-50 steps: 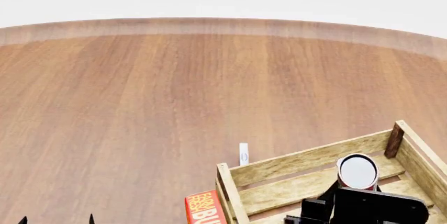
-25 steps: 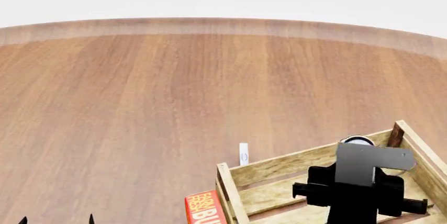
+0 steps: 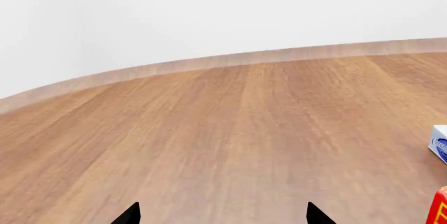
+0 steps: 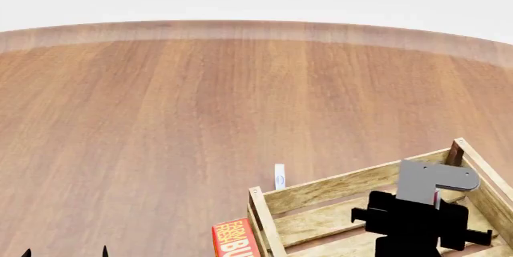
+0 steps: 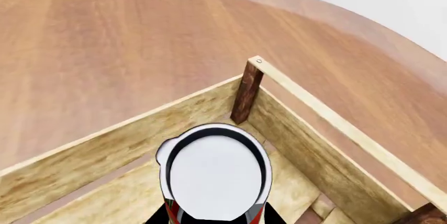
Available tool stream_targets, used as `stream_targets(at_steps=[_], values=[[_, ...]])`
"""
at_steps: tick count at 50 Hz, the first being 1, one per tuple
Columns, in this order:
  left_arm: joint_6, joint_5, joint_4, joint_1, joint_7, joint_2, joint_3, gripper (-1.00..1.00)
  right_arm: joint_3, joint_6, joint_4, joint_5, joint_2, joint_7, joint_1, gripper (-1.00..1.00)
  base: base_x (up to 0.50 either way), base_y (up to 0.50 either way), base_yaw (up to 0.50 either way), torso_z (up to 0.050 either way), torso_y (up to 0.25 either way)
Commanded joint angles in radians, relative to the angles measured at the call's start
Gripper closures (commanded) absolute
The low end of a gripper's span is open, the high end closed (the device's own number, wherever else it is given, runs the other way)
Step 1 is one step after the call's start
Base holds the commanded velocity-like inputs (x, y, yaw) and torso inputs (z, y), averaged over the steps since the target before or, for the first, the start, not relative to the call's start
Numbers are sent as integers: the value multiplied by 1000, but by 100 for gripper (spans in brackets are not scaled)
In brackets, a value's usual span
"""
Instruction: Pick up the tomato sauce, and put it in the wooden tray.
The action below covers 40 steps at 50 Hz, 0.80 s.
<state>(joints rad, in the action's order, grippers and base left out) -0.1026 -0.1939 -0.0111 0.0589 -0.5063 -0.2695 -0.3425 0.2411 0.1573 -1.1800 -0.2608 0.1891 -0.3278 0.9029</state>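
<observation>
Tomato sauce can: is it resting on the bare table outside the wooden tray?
No, the tomato sauce can sits inside the wooden tray walls.

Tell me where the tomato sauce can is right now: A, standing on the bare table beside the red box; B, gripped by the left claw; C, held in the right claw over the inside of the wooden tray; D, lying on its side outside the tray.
C: in the right wrist view the tomato sauce sits between the right claw fingers, inside the wooden tray walls.

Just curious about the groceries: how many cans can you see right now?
1: the tomato sauce, held by the right gripper inside the wooden tray near its far corner. Others may be hidden outside these views.
</observation>
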Motion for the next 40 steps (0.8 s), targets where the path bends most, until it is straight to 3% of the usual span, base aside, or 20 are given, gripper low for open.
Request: stream_targets(at_steps=[1,25,40], values=[[51,-18,17,-2,59,9,11,-100,-73,-40,-128,99,-36,64,37,100,0,0,0,0,0],[52,-23,19,0,50,5,3,-100,-192,86,-129,227,-54,95,22,100,0,0,0,0,0],[45,-27,6,-4,43,-2,0,-100,-225,64,-129,242,-54,122,17,100,0,0,0,0,1]])
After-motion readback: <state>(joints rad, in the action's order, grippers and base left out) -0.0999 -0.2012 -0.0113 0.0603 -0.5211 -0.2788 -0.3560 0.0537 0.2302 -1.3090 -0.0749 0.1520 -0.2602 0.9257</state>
